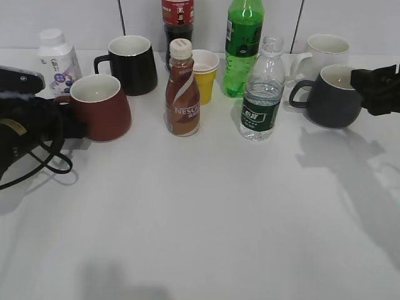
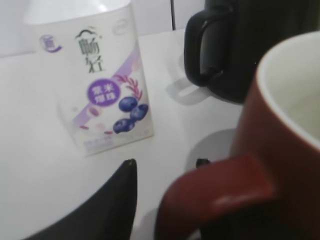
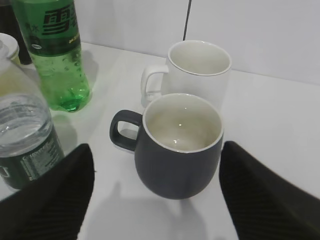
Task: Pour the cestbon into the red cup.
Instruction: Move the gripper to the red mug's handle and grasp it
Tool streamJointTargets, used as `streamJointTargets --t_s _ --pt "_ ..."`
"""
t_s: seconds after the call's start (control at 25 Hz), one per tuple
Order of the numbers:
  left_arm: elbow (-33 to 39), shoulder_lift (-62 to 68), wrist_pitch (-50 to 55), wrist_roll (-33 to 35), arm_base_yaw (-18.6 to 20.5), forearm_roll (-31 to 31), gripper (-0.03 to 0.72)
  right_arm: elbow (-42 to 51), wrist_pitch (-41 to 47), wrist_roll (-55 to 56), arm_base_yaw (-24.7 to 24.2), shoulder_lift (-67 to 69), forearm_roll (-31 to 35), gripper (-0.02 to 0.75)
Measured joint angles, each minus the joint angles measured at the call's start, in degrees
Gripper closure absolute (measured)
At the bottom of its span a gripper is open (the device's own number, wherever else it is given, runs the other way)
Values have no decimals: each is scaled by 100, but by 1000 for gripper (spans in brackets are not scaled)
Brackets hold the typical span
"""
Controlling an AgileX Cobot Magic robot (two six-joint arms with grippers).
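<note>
Small clear plastic cestbon bottle (image 1: pixel 260 94) with dark green label stands uncapped mid-table, just beside tall green soda bottle (image 1: pixel 243 44). We judge it light, thin-walled, crushable; grip at label, keep upright. Squat dark-red ceramic cup (image 1: pixel 100 106) sits left. Right gripper (image 3: pixel 156 197) spread wide short of grey mug (image 3: pixel 175 142). Left gripper (image 2: pixel 165 210) at cup handle; closing, not yet clenched. Smooth white tabletop (image 1: pixel 206 212), pale wall behind.

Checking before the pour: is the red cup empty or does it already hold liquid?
Empty, it seems: the red cup stands upright and only its bare white inside shows.
</note>
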Motion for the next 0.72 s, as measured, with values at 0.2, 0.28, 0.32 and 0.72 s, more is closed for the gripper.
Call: streamJointTargets --t_s 0.2,0.28,0.32,0.72 --pt "-284 184 4 0 7 119 398 0 0 0 0 0 -25 152" --pt "-390 255 16 0 7 173 440 0 0 0 0 0 -25 152" --pt "-441 296 29 0 7 192 482 0 0 0 0 0 -25 152" --pt "-478 213 76 45 7 227 614 0 -6 514 378 77 -895 174"
